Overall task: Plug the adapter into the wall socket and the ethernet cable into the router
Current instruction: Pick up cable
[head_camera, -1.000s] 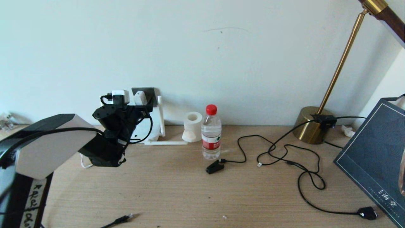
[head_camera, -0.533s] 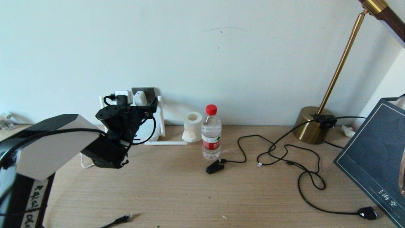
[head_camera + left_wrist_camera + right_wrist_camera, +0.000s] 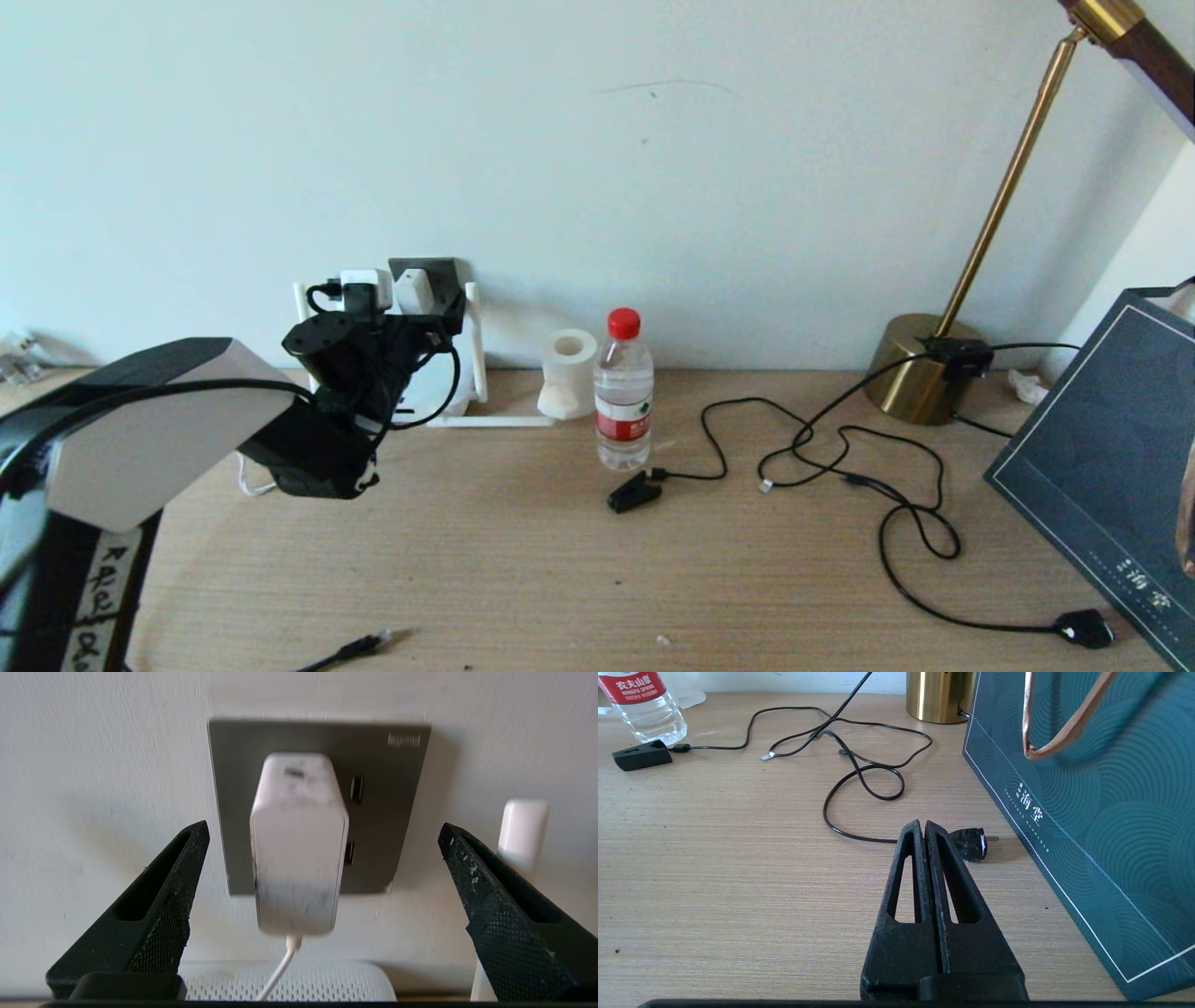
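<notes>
Adapter (image 3: pixel 299 842) seated in wall socket (image 3: pixel 373 812), white cord hanging down toward router (image 3: pixel 289 987) below. Left gripper (image 3: pixel 322 835) just short of the adapter, fingers (image 3: pixel 154 914) spread wide to either side, touching nothing. Ethernet cable (image 3: pixel 359 646) lying loose at near edge of counter (image 3: pixel 560 579), well apart from router. Right gripper (image 3: pixel 923 833) low over the counter beside teal bag (image 3: pixel 1101 788), fingers pressed together, empty, near black plug (image 3: pixel 971 843). Water bottle (image 3: pixel 623 392) upright mid-counter.

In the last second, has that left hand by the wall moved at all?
Yes. The left hand has slipped slightly to the right in front of the wall socket, leaving the adapter plugged in.
</notes>
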